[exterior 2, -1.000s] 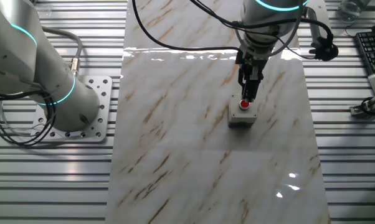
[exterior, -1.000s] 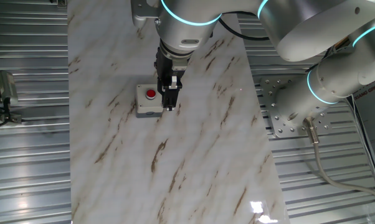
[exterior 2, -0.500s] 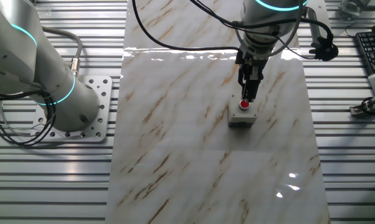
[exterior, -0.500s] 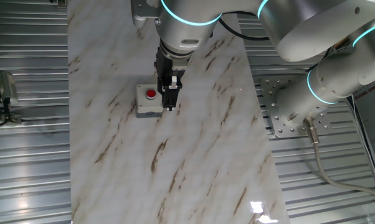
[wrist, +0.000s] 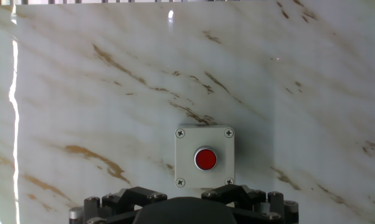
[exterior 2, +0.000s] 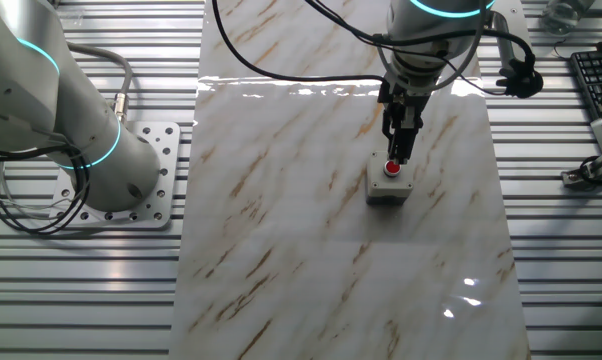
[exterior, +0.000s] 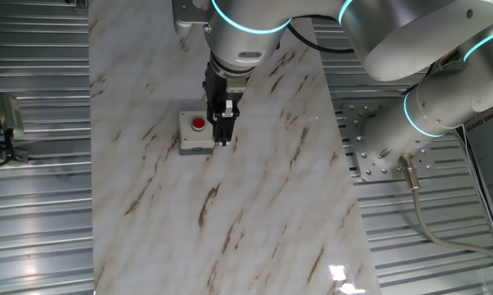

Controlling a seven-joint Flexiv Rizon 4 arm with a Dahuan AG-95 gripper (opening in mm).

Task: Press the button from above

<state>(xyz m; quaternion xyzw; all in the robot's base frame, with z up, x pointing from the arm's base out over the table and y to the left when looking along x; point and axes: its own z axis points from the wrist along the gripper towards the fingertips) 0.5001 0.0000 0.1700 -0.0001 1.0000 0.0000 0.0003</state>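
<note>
Red button (exterior: pixel 197 124) is seated in the top of a small light-grey square box (exterior: pixel 195 144), and that box is parked on the marble-patterned tabletop (exterior: pixel 255 205), up toward the far half of the sheet in one fixed view. Nothing much is seen to differ from half a second or a full second ago: box, button and arm sit at pretty much the same spots in both fixed views, so no movement can be made out. The gripper (exterior: pixel 222 141) is hung over the box's side in one fixed view, while in the other fixed view the tips (exterior 2: pixel 397 158) are lined up just above the button (exterior 2: pixel 392 168); whether contact is actually made can't be told. The fingers are fully open, with a wide gap left between the tips. In the hand view the button (wrist: pixel 205 158) is framed by four corner screws on the box lid (wrist: pixel 185 146), with only the dark gripper body at the bottom edge. As for containers, the box is the only housing around, and only the button is held in it. Ribbed metal decking (exterior: pixel 33 213) is laid around the tabletop, and a keyboard (exterior 2: pixel 596 85) is spotted at the edge.
</note>
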